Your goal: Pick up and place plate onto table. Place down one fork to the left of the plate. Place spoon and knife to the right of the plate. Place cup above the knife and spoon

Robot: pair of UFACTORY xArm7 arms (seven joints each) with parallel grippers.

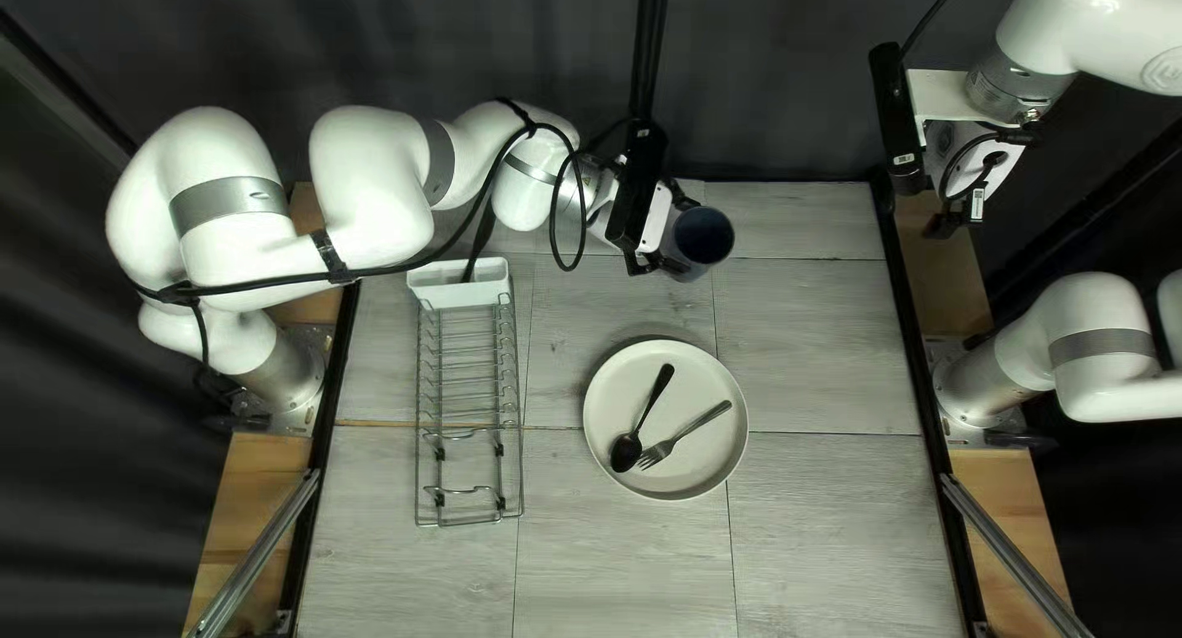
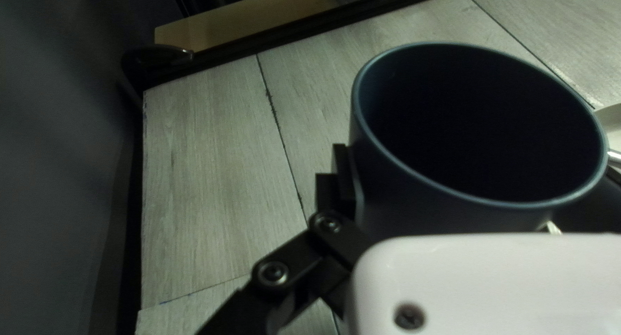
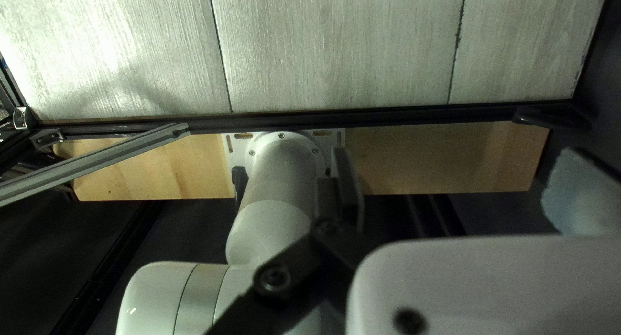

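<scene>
Bench's (image 1: 800,219) far edge | left gripper (image 1: 681,235) meeting cup (image 2: 479,125), cannot tell if gripping | right gripper (image 3: 456,186) gaping | likely handling stiff, slick; wanting side-wall hold

I find my left arm (image 1: 369,176) extended, its gripper (image 1: 676,237) angled downward, and my right arm (image 1: 1090,35) raised, its gripper's (image 1: 951,219) two fingers (image 3: 350,186) standing wide apart.

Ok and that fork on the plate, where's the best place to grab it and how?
I'd take the fork by mid-handle, from straight above, fingers closing across its narrow width. It lies in the plate, tines close to the bowl of the spoon, while its handle slants away, so that part likely gives more room.
</scene>
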